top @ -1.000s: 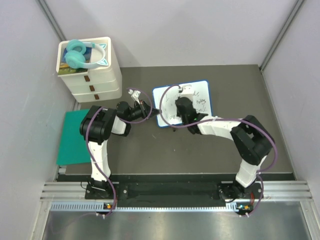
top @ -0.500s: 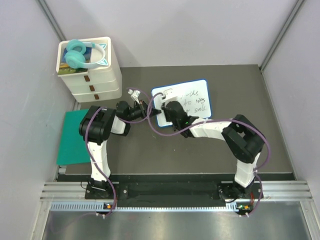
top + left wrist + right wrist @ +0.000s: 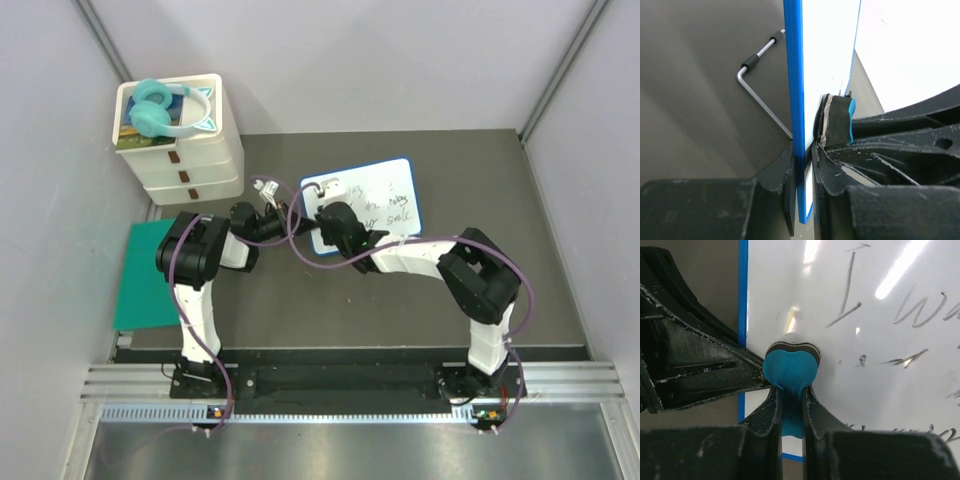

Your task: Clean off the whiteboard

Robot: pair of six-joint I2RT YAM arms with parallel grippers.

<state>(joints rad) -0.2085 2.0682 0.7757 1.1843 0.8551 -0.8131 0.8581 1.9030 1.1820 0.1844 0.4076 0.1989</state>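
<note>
The whiteboard [image 3: 385, 198], white with a thin blue rim and dark handwriting, lies at the table's middle back. My left gripper [image 3: 297, 222] is shut on its left edge; the left wrist view shows the blue rim [image 3: 794, 100] pinched between the jaws. My right gripper [image 3: 335, 222] is shut on a small blue eraser [image 3: 790, 367] and presses its felt face onto the board [image 3: 880, 355] near the left edge, close to the left gripper's finger [image 3: 695, 365]. Scribbles cover the board to the right of the eraser.
A white drawer unit [image 3: 180, 150] with teal headphones [image 3: 165, 110] on top stands at the back left. A green mat [image 3: 143, 275] lies at the left. A bent metal rod behind the board is its stand.
My right gripper has slid the eraser leftward across the board, from its middle to the left edge. The left gripper has kept its hold on the rim.
</note>
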